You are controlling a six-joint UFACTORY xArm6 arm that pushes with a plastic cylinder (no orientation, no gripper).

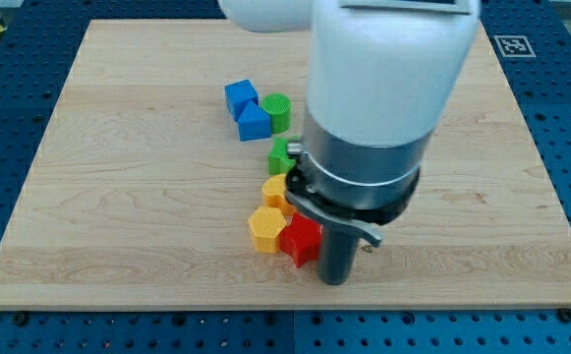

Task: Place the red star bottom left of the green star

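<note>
The red star lies near the view's bottom centre of the wooden board. The green star sits above it, partly hidden by the arm. My tip is the lower end of the dark rod, just right of and slightly below the red star, touching or nearly touching it. A yellow hexagon block sits against the red star's left side. Another yellow block lies between the two stars, partly hidden by the arm.
A blue block and a second blue block lie at the view's upper centre, with a green cylinder to their right. The large white and grey arm body hides the board's centre right.
</note>
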